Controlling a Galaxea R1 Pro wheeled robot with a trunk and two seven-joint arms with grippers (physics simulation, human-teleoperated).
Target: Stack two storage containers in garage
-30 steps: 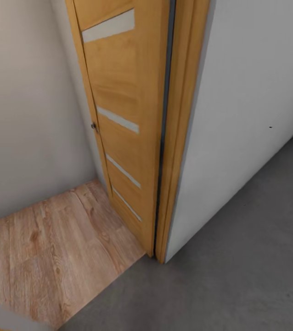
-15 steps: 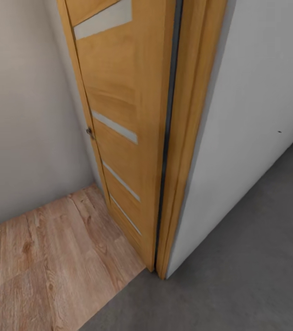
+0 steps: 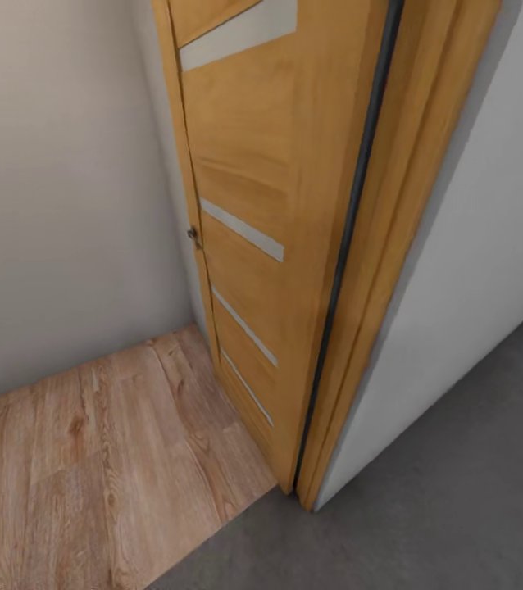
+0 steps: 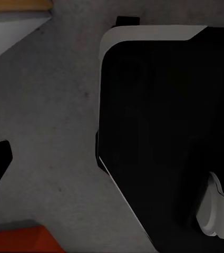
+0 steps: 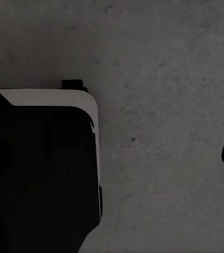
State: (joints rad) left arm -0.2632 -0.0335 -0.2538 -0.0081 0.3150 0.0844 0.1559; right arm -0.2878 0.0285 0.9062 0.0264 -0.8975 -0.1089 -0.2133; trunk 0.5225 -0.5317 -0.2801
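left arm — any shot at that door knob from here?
Probably not. The knob sits well up the wooden door, while the left wrist view looks down at grey concrete floor beside the robot's dark base, so the arm seems to hang low.

Honey-toned wooden door — smooth, faintly satin; grainy light wood planks; rough matt concrete floor.

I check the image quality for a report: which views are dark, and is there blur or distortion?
Head view: evenly lit and sharp, the wooden door leaning with wide-angle tilt, wood grain crisp on the plank floor. Left wrist view: dim, the robot's black base without detail, an orange-red corner soft-edged. Right wrist view: equally dim, concrete floor grainy, no glare.
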